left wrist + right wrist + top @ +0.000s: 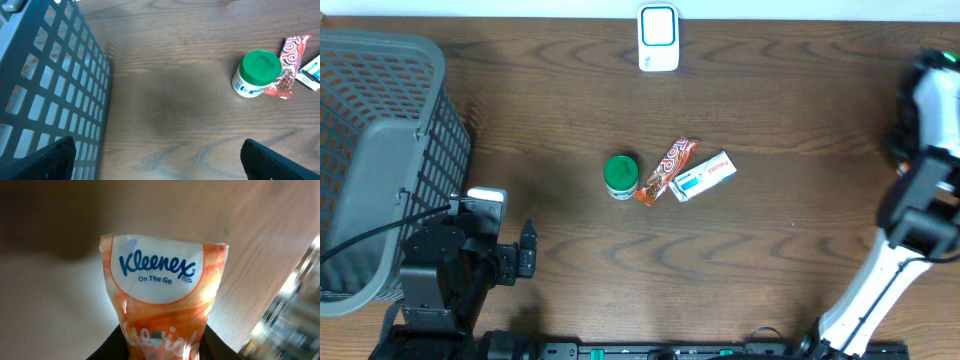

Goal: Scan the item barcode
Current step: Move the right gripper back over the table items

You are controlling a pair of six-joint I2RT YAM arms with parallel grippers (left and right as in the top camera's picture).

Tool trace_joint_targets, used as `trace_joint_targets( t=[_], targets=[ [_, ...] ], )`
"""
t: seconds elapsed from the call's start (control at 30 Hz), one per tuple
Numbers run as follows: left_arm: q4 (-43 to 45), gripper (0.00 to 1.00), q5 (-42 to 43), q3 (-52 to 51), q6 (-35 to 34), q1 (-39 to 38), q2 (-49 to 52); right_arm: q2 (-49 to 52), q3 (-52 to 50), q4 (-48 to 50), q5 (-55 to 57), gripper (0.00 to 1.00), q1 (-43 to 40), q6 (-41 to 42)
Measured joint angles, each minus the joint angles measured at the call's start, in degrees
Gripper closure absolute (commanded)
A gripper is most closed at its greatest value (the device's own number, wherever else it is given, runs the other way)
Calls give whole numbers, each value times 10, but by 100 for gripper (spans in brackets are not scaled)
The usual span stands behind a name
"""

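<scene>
The item is an orange and white Kleenex tissue pack [162, 280], which fills the right wrist view. My right gripper [162, 342] is shut on its lower end, with dark fingers [112, 347] on either side. No barcode shows on the face turned to the camera. The white and blue scanner [658, 38] stands at the table's far edge. My right arm [920, 200] is at the table's right edge, and only a small bit of the pack shows in the overhead view. My left gripper [157, 165] is open over bare wood, holding nothing, next to the basket.
A grey mesh basket [380, 150] stands at the left. In the middle of the table lie a green-lidded jar [621, 176], a red-orange snack wrapper [666, 170] and a small white box [704, 175], close together.
</scene>
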Motion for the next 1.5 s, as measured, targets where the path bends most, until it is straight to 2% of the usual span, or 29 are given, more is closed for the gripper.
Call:
trace_joint_targets(
  t=[0.07,0.13,0.17,0.2,0.3,0.43,0.63,0.83,1.1,1.17,1.27,1.37,1.5],
  targets=[
    [0,1,0,0,0,0,0,0,-30,20,-14,49,-49,14],
    [0,1,0,0,0,0,0,0,-51,28,-31,25,-90,22],
    [0,0,0,0,0,0,0,0,-57,27,-43,16,-108,21],
    [0,1,0,0,0,0,0,0,-57,26,-64,1,-130,17],
    [0,1,0,0,0,0,0,0,-38,11,-132,1,-173,-9],
    [0,1,0,0,0,0,0,0,38,-37,-243,1,-207,-45],
    [0,1,0,0,0,0,0,-28,83,-54,-339,4,-181,-72],
    [0,1,0,0,0,0,0,-70,89,-71,-382,1,-58,-79],
    [0,1,0,0,0,0,0,-75,90,-64,-402,5,194,-121],
    [0,1,0,0,0,0,0,-75,90,-54,-405,1,252,-128],
    [0,1,0,0,0,0,0,-75,90,-45,-407,1,322,-133],
    [0,1,0,0,0,0,0,-75,90,-55,-388,1,377,-101],
    [0,1,0,0,0,0,0,-75,84,-81,-350,1,418,9]
  ],
)
